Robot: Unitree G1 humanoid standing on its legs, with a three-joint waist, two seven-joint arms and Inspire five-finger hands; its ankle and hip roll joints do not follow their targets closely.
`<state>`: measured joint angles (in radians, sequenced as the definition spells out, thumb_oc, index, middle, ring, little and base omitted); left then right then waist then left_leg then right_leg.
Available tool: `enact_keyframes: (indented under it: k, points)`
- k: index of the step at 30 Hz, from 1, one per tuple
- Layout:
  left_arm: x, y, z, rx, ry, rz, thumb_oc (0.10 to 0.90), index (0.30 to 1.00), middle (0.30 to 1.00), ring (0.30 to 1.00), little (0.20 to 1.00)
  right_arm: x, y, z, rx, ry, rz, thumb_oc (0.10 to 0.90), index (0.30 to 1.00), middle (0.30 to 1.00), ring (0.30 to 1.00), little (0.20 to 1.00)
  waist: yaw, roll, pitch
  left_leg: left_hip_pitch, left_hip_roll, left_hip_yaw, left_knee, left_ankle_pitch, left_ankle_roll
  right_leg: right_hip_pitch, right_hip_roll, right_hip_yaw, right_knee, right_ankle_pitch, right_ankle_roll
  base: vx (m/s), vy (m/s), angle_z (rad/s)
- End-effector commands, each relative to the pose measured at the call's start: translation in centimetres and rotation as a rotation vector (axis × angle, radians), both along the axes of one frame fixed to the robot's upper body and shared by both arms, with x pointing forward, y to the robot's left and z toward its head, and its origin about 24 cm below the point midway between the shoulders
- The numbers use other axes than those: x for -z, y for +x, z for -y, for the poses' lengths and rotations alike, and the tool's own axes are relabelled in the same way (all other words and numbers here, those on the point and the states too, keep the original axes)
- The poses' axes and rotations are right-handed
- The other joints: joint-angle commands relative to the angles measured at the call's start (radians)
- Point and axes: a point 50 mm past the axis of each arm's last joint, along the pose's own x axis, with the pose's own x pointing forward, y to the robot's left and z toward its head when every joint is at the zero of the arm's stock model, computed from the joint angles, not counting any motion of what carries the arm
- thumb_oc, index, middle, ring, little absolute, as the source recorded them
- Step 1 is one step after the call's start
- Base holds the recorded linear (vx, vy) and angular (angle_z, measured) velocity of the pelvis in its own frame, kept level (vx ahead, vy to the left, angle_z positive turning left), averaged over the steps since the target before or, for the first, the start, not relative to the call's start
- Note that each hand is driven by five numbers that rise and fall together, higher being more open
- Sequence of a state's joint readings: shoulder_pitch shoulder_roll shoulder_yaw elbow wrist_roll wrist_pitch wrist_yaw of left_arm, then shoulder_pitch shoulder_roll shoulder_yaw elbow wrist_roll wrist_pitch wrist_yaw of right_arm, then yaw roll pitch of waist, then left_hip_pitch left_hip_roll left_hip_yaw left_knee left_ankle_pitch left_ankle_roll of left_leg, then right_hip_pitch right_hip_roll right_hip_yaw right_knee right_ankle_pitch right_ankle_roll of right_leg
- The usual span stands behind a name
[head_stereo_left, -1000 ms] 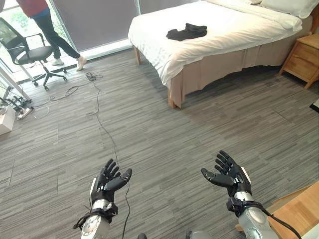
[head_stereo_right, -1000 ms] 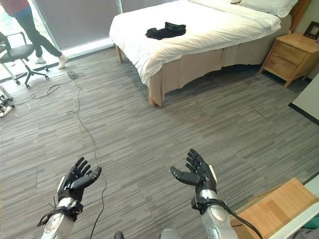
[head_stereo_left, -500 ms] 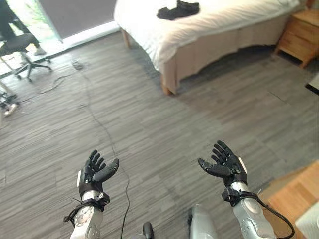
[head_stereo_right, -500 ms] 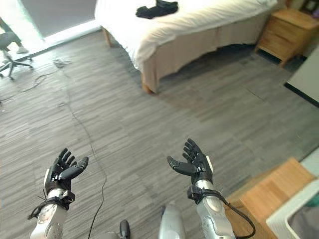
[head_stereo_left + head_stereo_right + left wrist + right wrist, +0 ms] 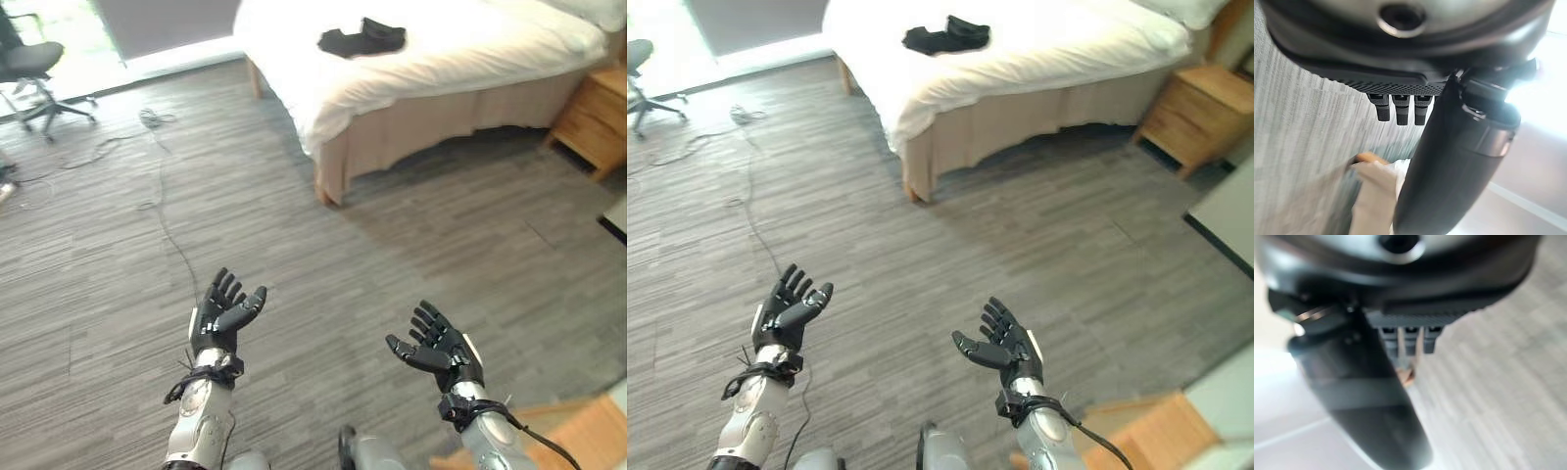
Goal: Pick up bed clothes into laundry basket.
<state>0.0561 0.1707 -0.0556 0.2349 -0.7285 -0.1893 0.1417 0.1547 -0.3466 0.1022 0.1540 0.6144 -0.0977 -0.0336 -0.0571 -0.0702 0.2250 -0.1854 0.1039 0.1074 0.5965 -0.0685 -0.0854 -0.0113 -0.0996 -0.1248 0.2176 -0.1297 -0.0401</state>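
A heap of black clothes (image 5: 361, 39) lies on the white bed (image 5: 441, 59) at the far side of the room, well beyond both hands. My left hand (image 5: 224, 311) is raised palm inward over the grey floor at the lower left, fingers straight and spread, holding nothing. Palm inward too, my right hand (image 5: 438, 350) hovers at the lower right with relaxed, empty fingers. The wrist views show each hand's thumb (image 5: 1459, 161) and fingers (image 5: 1405, 335) extended over the floor.
A wooden nightstand (image 5: 596, 117) stands right of the bed. An office chair (image 5: 34, 70) sits at the far left by the window. A light wooden surface (image 5: 1146, 436) juts in at the lower right corner. Grey plank floor stretches between me and the bed.
The camera has shifted, so the whole scene sits differently. My left hand has risen and moved inward; the right hand is at about the same height. Both stay open and empty.
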Motion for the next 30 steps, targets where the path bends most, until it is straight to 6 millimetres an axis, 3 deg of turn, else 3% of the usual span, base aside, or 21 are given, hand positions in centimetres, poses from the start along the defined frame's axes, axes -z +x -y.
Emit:
enact_keyframes:
  k: [1,2,3,4,5,6,8,10,11,12,14,18,22,24,26,27,28,30]
  points:
    - [-4.5,0.0,-4.5,-0.109,0.126,0.219,0.800,0.900,0.900,0.900,0.900,-4.7,2.6,-1.3,-0.109,-0.026,0.261,0.800,0.900,0.900,0.900,0.900,0.083,0.050,-0.037,-0.097,0.039,-0.017,-0.399,0.185,-0.014,0.187,0.018,0.076,-0.166,-0.019,0.132,0.89,0.211,-0.15]
    - [-4.2,-0.2,-4.9,-0.133,0.122,0.209,0.800,0.900,0.900,0.900,0.900,-4.6,2.7,-1.6,-0.123,-0.031,0.257,0.800,0.900,0.900,0.900,0.900,0.105,0.052,-0.041,-0.077,0.026,-0.028,-0.559,0.227,-0.025,0.244,0.007,0.089,-0.178,-0.050,0.142,0.85,0.180,-0.56]
    - [-4.3,-0.3,-5.3,-0.153,0.128,0.207,0.800,0.900,0.900,0.900,0.900,-4.5,2.7,-1.7,-0.128,-0.031,0.255,0.800,0.900,0.900,0.900,0.900,0.124,0.059,-0.050,-0.103,0.029,-0.038,-0.614,0.245,-0.041,0.286,0.001,0.102,-0.188,-0.064,0.151,0.57,0.098,-0.83]
    - [-4.3,-0.3,-5.4,-0.153,0.129,0.207,0.800,0.900,0.900,0.900,0.900,-4.5,2.7,-1.7,-0.128,-0.030,0.254,0.800,0.900,0.900,0.900,0.900,0.122,0.051,-0.050,-0.094,0.021,-0.036,-0.626,0.249,-0.042,0.291,-0.006,0.100,-0.189,-0.069,0.151,0.69,0.176,-0.86]
    - [-4.4,-0.6,-5.9,-0.163,0.161,0.205,0.800,0.900,0.900,0.900,0.900,-4.1,2.5,-1.9,-0.137,-0.029,0.237,0.800,0.900,0.900,0.900,0.900,0.133,0.051,-0.077,-0.103,0.026,-0.029,-0.590,0.290,-0.056,0.340,-0.029,0.114,-0.172,-0.064,0.172,0.59,0.208,-0.56]
    - [-4.3,-0.9,-6.3,-0.173,0.171,0.195,0.800,0.900,0.900,0.900,0.900,-3.9,2.3,-2.1,-0.144,-0.025,0.227,0.800,0.900,0.900,0.900,0.900,0.134,0.054,-0.089,-0.091,0.030,-0.017,-0.573,0.288,-0.045,0.340,-0.039,0.121,-0.161,-0.058,0.184,0.74,0.300,-0.32]
    - [-3.9,-1.3,-6.9,-0.160,0.237,0.152,0.800,0.900,0.900,0.900,0.900,-3.8,1.9,-2.7,-0.174,-0.013,0.226,0.800,0.900,0.900,0.900,0.900,0.142,0.029,-0.110,-0.083,-0.008,-0.007,-0.507,0.252,-0.009,0.299,-0.092,0.132,0.000,0.026,0.212,0.54,0.301,-0.35]
    - [-3.5,-1.5,-7.2,-0.164,0.277,0.119,0.800,0.900,0.900,0.900,0.900,-3.8,1.9,-3.5,-0.190,0.004,0.230,0.800,0.900,0.900,0.900,0.900,0.136,0.045,-0.106,-0.039,-0.029,0.013,-0.500,0.211,0.045,0.214,-0.105,0.153,0.216,0.217,0.214,0.45,0.377,-0.24]
    - [-3.5,-1.7,-7.7,-0.190,0.282,0.109,0.800,0.900,0.900,0.900,0.900,-4.1,2.2,-4.3,-0.199,0.048,0.248,0.800,0.900,0.900,0.900,0.900,0.130,0.056,-0.095,0.004,-0.039,0.028,-0.506,0.188,0.067,0.158,-0.135,0.123,0.299,0.315,0.205,0.48,0.420,-0.06]
    - [-3.6,-1.8,-8.0,-0.201,0.295,0.105,0.800,0.900,0.900,0.900,0.900,-4.1,2.4,-5.1,-0.213,0.086,0.255,0.800,0.900,0.900,0.900,0.900,0.119,0.059,-0.088,0.046,-0.060,0.044,-0.507,0.154,0.081,0.130,-0.177,0.071,0.355,0.336,0.200,0.48,0.397,-0.16]
    - [-4.0,-1.8,-8.5,-0.207,0.311,0.112,0.800,0.900,0.900,0.900,0.900,-4.1,2.5,-6.1,-0.261,0.094,0.253,0.800,0.900,0.900,0.900,0.900,0.086,0.072,-0.067,0.140,-0.076,0.053,-0.540,0.114,0.099,0.026,-0.205,0.001,0.424,0.275,0.194,0.50,0.319,-0.19]
    - [-4.3,-1.1,-7.7,-0.165,0.271,0.152,0.800,0.900,0.900,0.900,0.900,-3.8,2.1,-5.3,-0.269,0.074,0.228,0.800,0.900,0.900,0.900,0.900,0.007,0.086,-0.036,0.280,-0.101,-0.018,-0.606,0.058,0.090,-0.148,-0.115,-0.047,0.300,0.143,0.180,0.51,0.126,0.30]
    - [-4.8,0.6,-6.2,-0.101,0.257,0.190,0.800,0.900,0.900,0.900,0.900,-3.3,1.9,-4.6,-0.232,0.088,0.213,0.800,0.900,0.900,0.900,0.900,-0.070,0.052,-0.037,0.399,-0.127,-0.094,-0.639,-0.035,0.059,-0.200,-0.060,0.003,-0.105,0.194,0.216,0.61,-0.087,0.40]
    - [-5.6,1.6,-5.0,-0.030,0.283,0.232,0.800,0.900,0.900,0.900,0.900,-2.9,1.6,-4.6,-0.232,0.087,0.196,0.800,0.900,0.900,0.900,0.900,-0.104,0.049,-0.044,0.481,-0.116,-0.119,-0.656,-0.087,0.040,-0.256,-0.061,-0.029,-0.245,0.258,0.242,0.66,-0.086,0.43]
    - [-5.6,1.6,-4.7,-0.017,0.283,0.236,0.800,0.900,0.900,0.900,0.900,-2.8,1.6,-4.5,-0.234,0.080,0.189,0.800,0.900,0.900,0.900,0.900,-0.114,0.060,-0.045,0.506,-0.098,-0.126,-0.661,-0.102,0.031,-0.257,-0.056,-0.067,-0.270,0.269,0.247,0.47,-0.109,0.21]
    - [-5.8,2.0,-4.1,0.007,0.277,0.252,0.800,0.900,0.900,0.900,0.900,-2.6,1.4,-4.5,-0.229,0.075,0.177,0.800,0.900,0.900,0.900,0.900,-0.128,0.053,-0.063,0.563,-0.086,-0.136,-0.656,-0.142,0.016,-0.296,-0.086,-0.159,-0.275,0.295,0.250,0.57,-0.199,0.10]
    - [-5.8,2.0,-3.8,0.014,0.274,0.258,0.800,0.900,0.900,0.900,0.900,-2.6,1.5,-4.6,-0.234,0.078,0.178,0.800,0.900,0.900,0.900,0.900,-0.134,0.056,-0.071,0.584,-0.077,-0.141,-0.643,-0.149,0.008,-0.295,-0.104,-0.210,-0.257,0.311,0.248,0.72,-0.273,0.13]
    - [-5.8,1.8,-3.4,0.028,0.264,0.266,0.800,0.900,0.900,0.900,0.900,-2.7,1.4,-4.5,-0.236,0.082,0.182,0.800,0.900,0.900,0.900,0.900,-0.140,0.061,-0.084,0.590,-0.060,-0.149,-0.616,-0.133,-0.009,-0.272,-0.106,-0.239,-0.255,0.311,0.237,0.36,-0.145,0.35]
